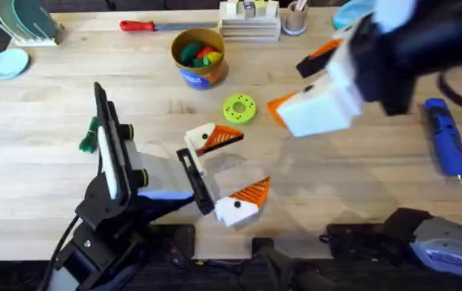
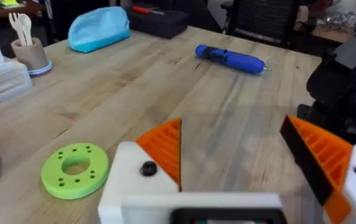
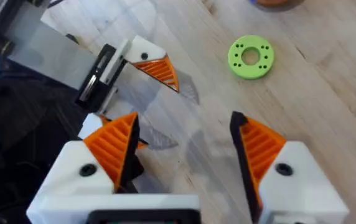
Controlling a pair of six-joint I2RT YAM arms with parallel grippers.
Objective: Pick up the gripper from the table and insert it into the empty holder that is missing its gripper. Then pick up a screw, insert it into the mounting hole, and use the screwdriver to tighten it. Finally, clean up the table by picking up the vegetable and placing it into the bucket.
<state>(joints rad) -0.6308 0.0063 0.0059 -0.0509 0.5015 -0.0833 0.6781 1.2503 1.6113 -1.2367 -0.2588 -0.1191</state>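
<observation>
My left gripper (image 1: 251,162) stands open low over the table's middle, its white fingers tipped with orange ribbed pads. My right gripper (image 1: 296,81) hangs open high above the table, right of the green disc (image 1: 239,107). In the right wrist view it (image 3: 184,140) looks down on bare wood and on both fingers of the left gripper (image 3: 147,59). The blue screwdriver (image 1: 445,137) lies at the right edge. The bucket (image 1: 199,56) holds coloured vegetables. A green vegetable (image 1: 90,136) lies left of the left arm, partly hidden. The loose gripper piece, the empty holder and loose screws are out of view.
A red-handled knife (image 1: 146,26), white boxes (image 1: 249,23) and a cutlery cup (image 1: 294,18) line the far edge. A blue pouch (image 2: 100,28) sits at the far right, and a dish rack (image 1: 25,20) and blue plate (image 1: 9,63) at the far left.
</observation>
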